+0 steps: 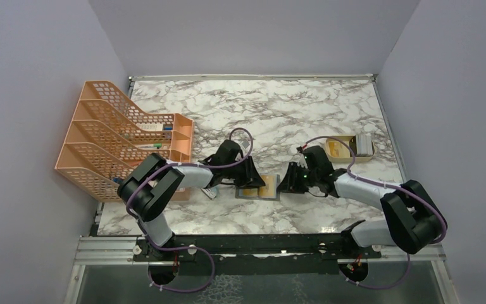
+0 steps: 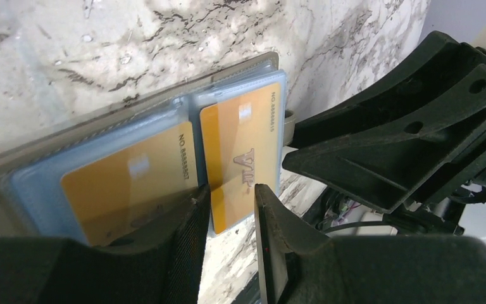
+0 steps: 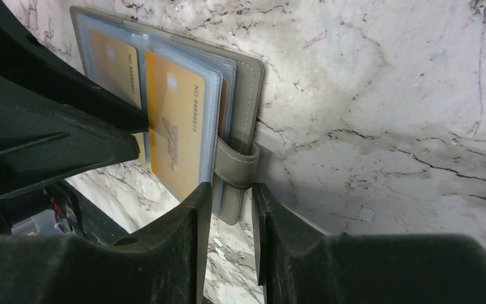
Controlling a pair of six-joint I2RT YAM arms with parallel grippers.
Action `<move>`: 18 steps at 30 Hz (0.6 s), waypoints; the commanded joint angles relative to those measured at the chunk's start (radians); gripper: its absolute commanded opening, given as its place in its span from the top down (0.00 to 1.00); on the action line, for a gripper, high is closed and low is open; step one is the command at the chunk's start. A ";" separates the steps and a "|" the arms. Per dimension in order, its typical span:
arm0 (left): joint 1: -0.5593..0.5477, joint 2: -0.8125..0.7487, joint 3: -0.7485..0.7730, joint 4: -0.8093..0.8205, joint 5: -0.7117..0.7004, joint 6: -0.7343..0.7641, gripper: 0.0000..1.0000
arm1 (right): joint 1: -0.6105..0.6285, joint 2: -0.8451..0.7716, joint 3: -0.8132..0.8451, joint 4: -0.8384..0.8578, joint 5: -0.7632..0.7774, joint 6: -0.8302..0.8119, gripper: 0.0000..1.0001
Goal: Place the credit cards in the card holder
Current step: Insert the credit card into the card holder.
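The card holder (image 1: 272,187) lies open on the marble between both arms, grey outside (image 3: 251,82), light blue pockets inside (image 2: 101,142). Two tan-gold credit cards sit in its pockets: one marked VIP (image 2: 240,145) (image 3: 174,126) sticks out of its sleeve toward the holder's middle, the other (image 2: 126,183) (image 3: 111,57) lies beside it. My left gripper (image 2: 231,190) (image 1: 253,177) stands partly open over the VIP card's protruding end. My right gripper (image 3: 231,190) (image 1: 289,180) has its jaws narrowly apart on either side of the grey snap tab (image 3: 233,171).
An orange mesh file rack (image 1: 120,142) stands at the left edge. A shallow tan tray (image 1: 352,147) with small items sits at the right. A small object (image 1: 210,192) lies by the left arm. The two grippers are close together over the holder.
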 commanded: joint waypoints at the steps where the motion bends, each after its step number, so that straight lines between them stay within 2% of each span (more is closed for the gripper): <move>1: -0.018 0.043 0.044 0.045 0.007 -0.013 0.67 | 0.011 0.010 -0.015 0.092 -0.019 0.020 0.71; 12: -0.018 0.019 0.046 0.047 -0.003 -0.007 0.67 | 0.048 0.023 -0.024 0.150 -0.036 0.064 0.72; 18: 0.049 -0.045 0.070 -0.093 -0.032 0.061 0.63 | 0.057 0.017 -0.018 0.141 -0.049 0.051 0.69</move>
